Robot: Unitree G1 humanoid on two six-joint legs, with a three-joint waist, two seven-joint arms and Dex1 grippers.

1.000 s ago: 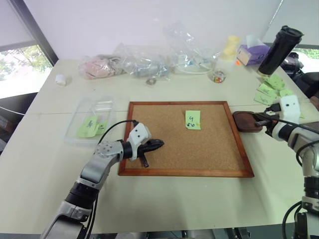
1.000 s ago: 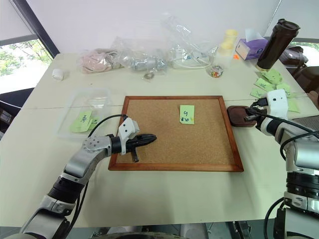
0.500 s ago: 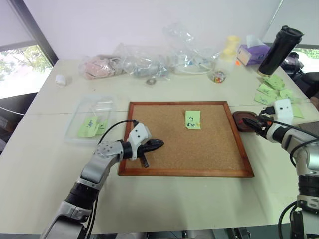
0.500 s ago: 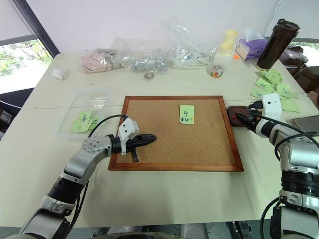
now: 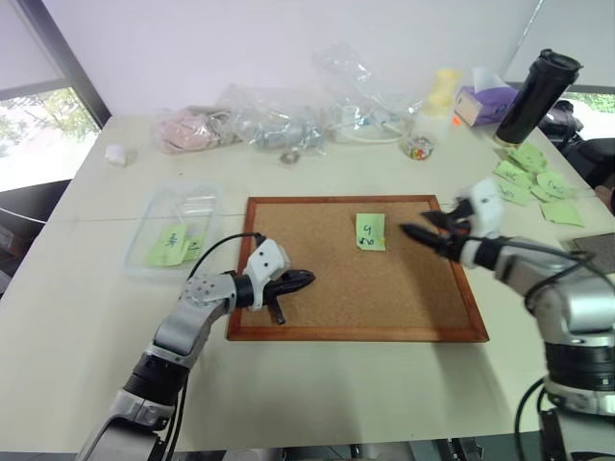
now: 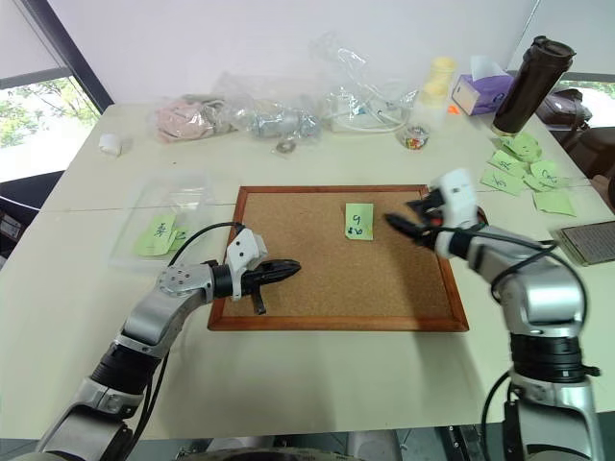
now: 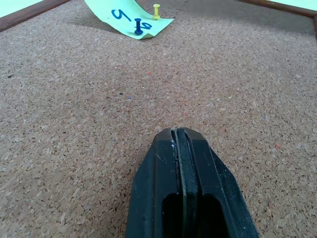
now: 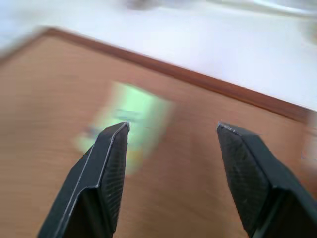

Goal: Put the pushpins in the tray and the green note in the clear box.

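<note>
The small square light-green sticky note (image 5: 370, 231) with a black handwritten "9" is being held flat on the big wood-framed corkboard (image 5: 317, 298), near the board's far edge and right of its middle. A blue pushpin (image 7: 138, 26) is being seen standing in the note's lower part, with a yellow pushpin (image 7: 156, 9) just beside it at the note's edge. The right gripper (image 5: 420, 235) is being carried above the board's far right corner, just right of the note, its two black fingers (image 8: 101, 168) spread wide with nothing between them and pointed toward the note. The small dark reddish-brown wooden tray (image 6: 478, 215) is being largely hidden behind that gripper, just off the board's right edge; what lies in it cannot be told. The left gripper (image 5: 304, 279) is being held low over the board's near left part, well apart from the note, its fingers pressed together on nothing. The shallow transparent plastic box (image 5: 183, 227) is being seen off the board's left edge, with light-green notes (image 5: 177, 244) bearing other handwriting inside. Further light-green notes (image 5: 533, 173) are being shown lying toward the table's right edge.
</note>
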